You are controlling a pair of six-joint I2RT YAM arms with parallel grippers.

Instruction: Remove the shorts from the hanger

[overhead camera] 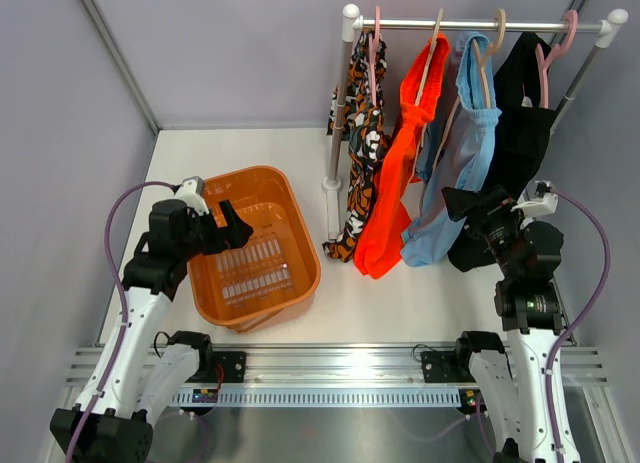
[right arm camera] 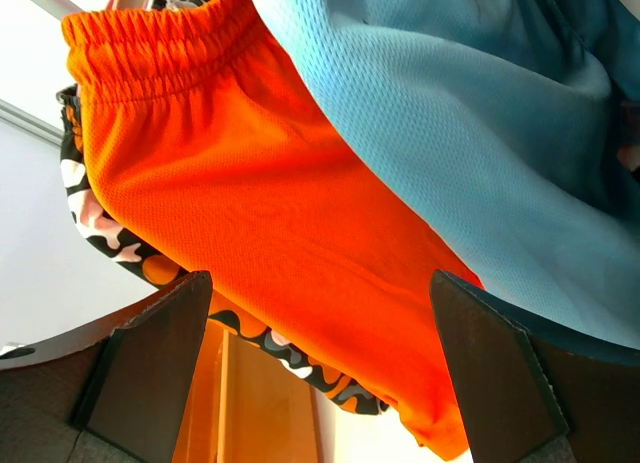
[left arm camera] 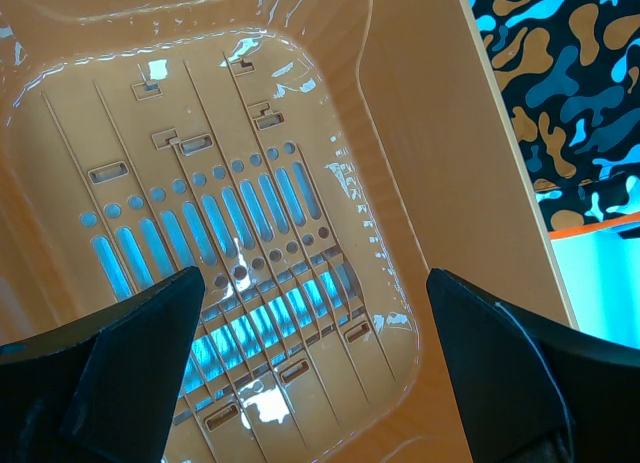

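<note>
Four shorts hang on hangers from a white rail (overhead camera: pixel 480 25): camouflage shorts (overhead camera: pixel 358 143), bright orange shorts (overhead camera: pixel 400 163), light blue shorts (overhead camera: pixel 460 163) and black shorts (overhead camera: pixel 520 123). My right gripper (overhead camera: pixel 462 205) is open and empty, close beside the lower ends of the blue and black shorts. Its wrist view shows the orange shorts (right arm camera: pixel 280 203) and blue shorts (right arm camera: pixel 470 123) just ahead, the camouflage pair (right arm camera: pixel 110 243) behind them. My left gripper (overhead camera: pixel 232 228) is open and empty over the orange basket (overhead camera: pixel 300 278), whose slotted floor (left arm camera: pixel 230 243) fills its wrist view.
The rack's white post (overhead camera: pixel 336 133) stands between the basket and the shorts. Grey walls close in the white table on three sides. An aluminium rail (overhead camera: pixel 340 368) runs along the near edge by the arm bases.
</note>
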